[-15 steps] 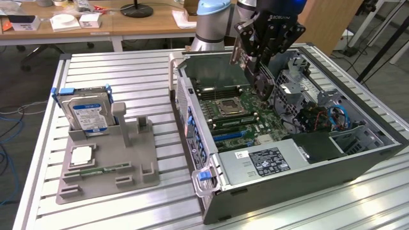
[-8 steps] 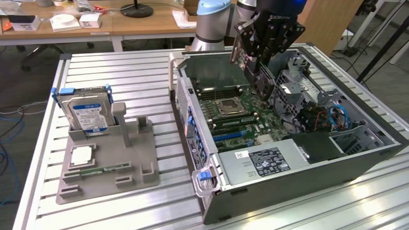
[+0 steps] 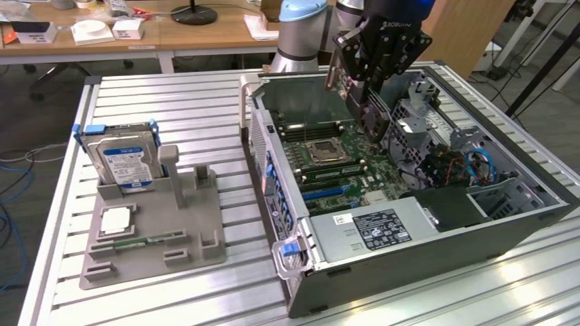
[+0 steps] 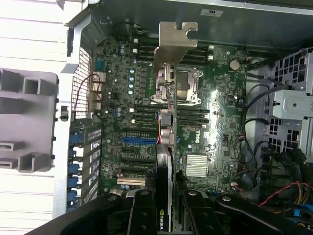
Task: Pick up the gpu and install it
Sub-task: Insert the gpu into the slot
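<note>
The gpu (image 3: 373,115), a thin dark card, hangs on edge over the open computer case (image 3: 272,170), and my gripper (image 3: 371,75) is shut on its upper edge. In the wrist view the gpu (image 4: 166,161) is seen edge-on between my black fingers (image 4: 142,215), with its silvery bracket (image 4: 173,44) pointing toward the case's rear wall. It hovers above the motherboard (image 4: 220,122), over the CPU socket (image 4: 183,85) and clear of the board. The blue expansion slot (image 4: 139,139) lies to one side of the card.
On the exterior view's left, a grey fixture (image 3: 195,224) holds a hard drive with a blue-white label (image 3: 122,159), a chip (image 3: 116,221) and a green RAM stick (image 3: 149,240). Drive cages and cables (image 3: 453,163) crowd the case's far side. A slatted metal table (image 3: 181,102) surrounds everything.
</note>
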`<act>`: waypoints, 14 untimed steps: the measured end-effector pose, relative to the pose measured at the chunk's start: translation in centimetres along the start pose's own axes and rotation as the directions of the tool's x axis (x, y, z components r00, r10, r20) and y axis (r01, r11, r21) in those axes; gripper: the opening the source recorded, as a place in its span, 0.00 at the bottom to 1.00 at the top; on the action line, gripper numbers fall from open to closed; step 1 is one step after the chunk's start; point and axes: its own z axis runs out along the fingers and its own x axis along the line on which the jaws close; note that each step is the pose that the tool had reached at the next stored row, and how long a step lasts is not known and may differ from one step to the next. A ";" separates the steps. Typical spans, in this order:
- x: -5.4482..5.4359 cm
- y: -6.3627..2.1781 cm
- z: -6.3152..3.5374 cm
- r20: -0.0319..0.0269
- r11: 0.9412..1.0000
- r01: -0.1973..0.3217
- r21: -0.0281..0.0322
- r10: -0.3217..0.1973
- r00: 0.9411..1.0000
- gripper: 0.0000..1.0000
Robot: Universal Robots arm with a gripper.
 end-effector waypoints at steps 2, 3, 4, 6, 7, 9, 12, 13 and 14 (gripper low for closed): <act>0.0 0.00 0.00 0.000 1.000 0.005 0.000 -0.005 1.000 0.26; 0.0 0.00 0.00 0.000 1.000 0.008 0.000 -0.008 1.000 0.26; 0.0 0.00 0.00 0.000 1.000 0.011 0.000 -0.011 1.000 0.26; 0.0 0.00 0.00 -0.001 1.000 0.016 0.000 -0.016 1.000 0.26; 0.0 0.00 0.00 -0.001 1.000 0.019 0.000 -0.019 1.000 0.26; 0.0 0.00 0.00 -0.001 1.000 0.024 -0.001 -0.024 1.000 0.26; 0.0 0.00 0.00 -0.001 0.999 0.032 -0.001 -0.032 0.999 0.26; 0.0 0.00 0.00 -0.002 0.999 0.037 -0.001 -0.037 0.999 0.26; 0.0 0.00 0.00 -0.002 0.999 0.040 -0.001 -0.040 0.999 0.26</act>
